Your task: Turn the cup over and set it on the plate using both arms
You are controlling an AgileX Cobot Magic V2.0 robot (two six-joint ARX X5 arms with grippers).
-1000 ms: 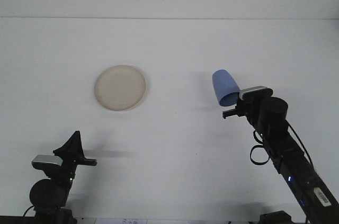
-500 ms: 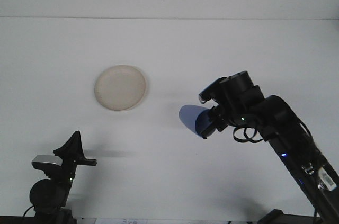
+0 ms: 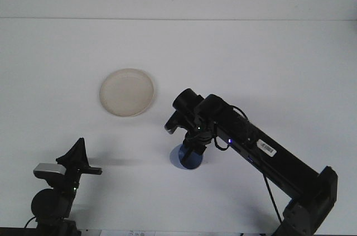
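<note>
The blue cup is low over the white table, right of and nearer than the plate, its wide end turned up. My right gripper reaches in from the lower right, comes down on the cup from above and is shut on it, hiding its upper part. Whether the cup touches the table I cannot tell. The round cream plate lies flat at the left centre with nothing on it. My left gripper hangs at the bottom left, far from both cup and plate.
The right arm stretches diagonally from the lower right corner across the table. The table's far edge meets the wall along the top of the view.
The right arm has swung the cup leftward and down from the right side, turning it from tilted sideways to mouth-up near the table. The left arm and plate have not moved.
</note>
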